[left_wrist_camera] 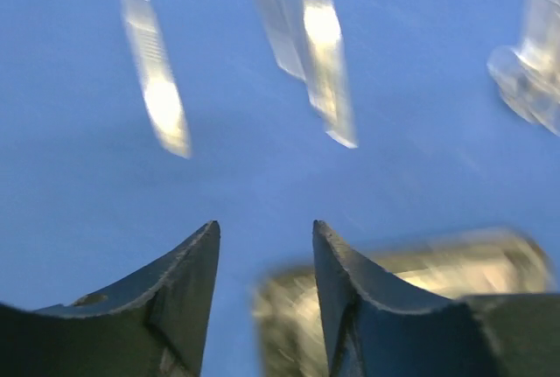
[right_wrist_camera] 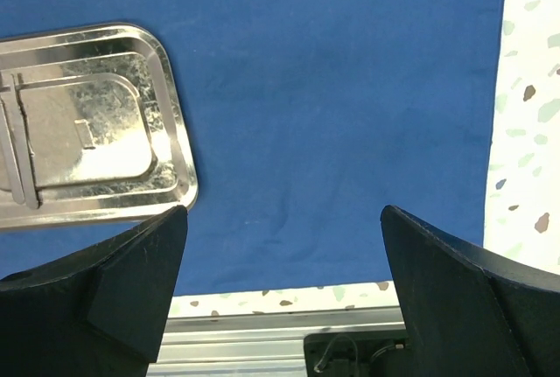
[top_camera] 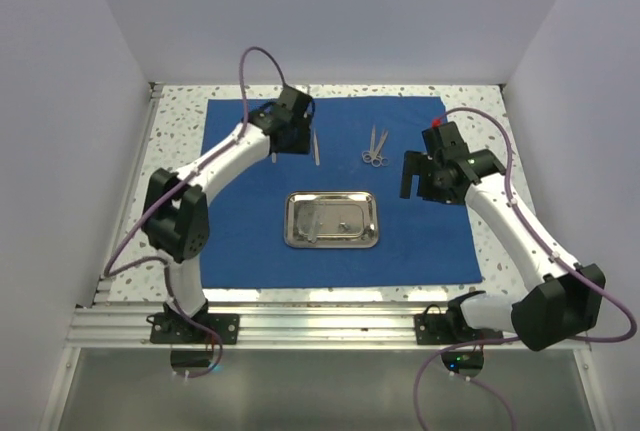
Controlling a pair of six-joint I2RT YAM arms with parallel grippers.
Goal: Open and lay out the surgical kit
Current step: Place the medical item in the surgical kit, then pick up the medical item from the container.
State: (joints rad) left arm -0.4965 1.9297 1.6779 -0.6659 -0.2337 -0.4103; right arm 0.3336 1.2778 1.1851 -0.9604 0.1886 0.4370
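The royal-blue cloth (top_camera: pixel 240 221) lies spread flat on the table. The shiny steel tray (top_camera: pixel 297 239) sits at its middle with a slender instrument (top_camera: pixel 318 219) inside. Tweezers (top_camera: pixel 316 147) and scissor-like forceps (top_camera: pixel 373 147) lie on the cloth behind the tray. My left gripper (top_camera: pixel 293 143) moves fast, well above the table, near the tweezers, open and empty. In the blurred left wrist view its tips (left_wrist_camera: pixel 265 228) point at two silver instruments (left_wrist_camera: pixel 157 88) (left_wrist_camera: pixel 319 45). My right gripper (top_camera: pixel 425 189) is wide open and empty over bare cloth (right_wrist_camera: pixel 332 88), right of the tray (right_wrist_camera: pixel 171 132).
The speckled tabletop (top_camera: pixel 180 111) borders the cloth, with white walls on three sides. An aluminium rail (top_camera: pixel 320 323) runs along the near edge and also shows in the right wrist view (right_wrist_camera: pixel 262 342). Purple cables loop off both arms.
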